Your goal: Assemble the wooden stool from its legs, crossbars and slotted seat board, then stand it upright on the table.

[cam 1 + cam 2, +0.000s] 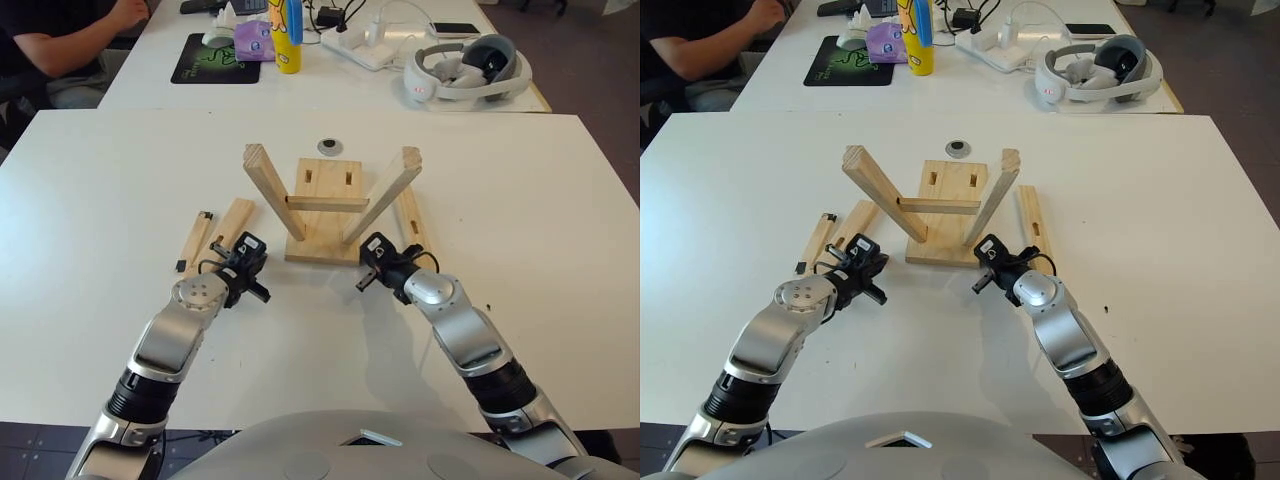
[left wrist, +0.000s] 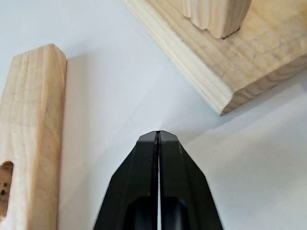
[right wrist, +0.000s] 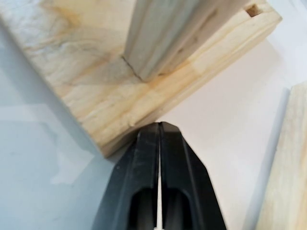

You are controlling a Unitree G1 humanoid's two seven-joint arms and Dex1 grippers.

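Two of the four legs are fitted, so the step in hand is judged to be the start of the second leg frame. The next move calls for pushing the seat board with shut jaws, turning it a little on the table. A loose leg must then be turned so its bored hole faces the bar before it enters a slot. Standing the stool upright comes last.

Both forearms run in from the near side and angle inward toward the seat board [image 1: 322, 240], which lies flat at the middle of the table [image 1: 90, 200].

- Left gripper [image 2: 158, 136]: jaws pressed together and holding nothing. The tip is just off the board's near left corner, between that corner and a loose leg [image 1: 232, 225].
- Right gripper [image 3: 159, 127]: jaws likewise together and empty. The tip is just short of the board's near right corner.

On the board, a left standing leg [image 1: 270, 190] and a right standing leg [image 1: 385, 195] sit in the near slots. They splay outward and are joined by a crossbar [image 1: 327, 203]. The far slots [image 1: 310, 178] are unfilled.

Left of the board, outside the loose leg, lies a thin bar [image 1: 195, 240], probably the second crossbar. Right of the board, a second loose leg [image 1: 412, 222] lies flat just beside it.
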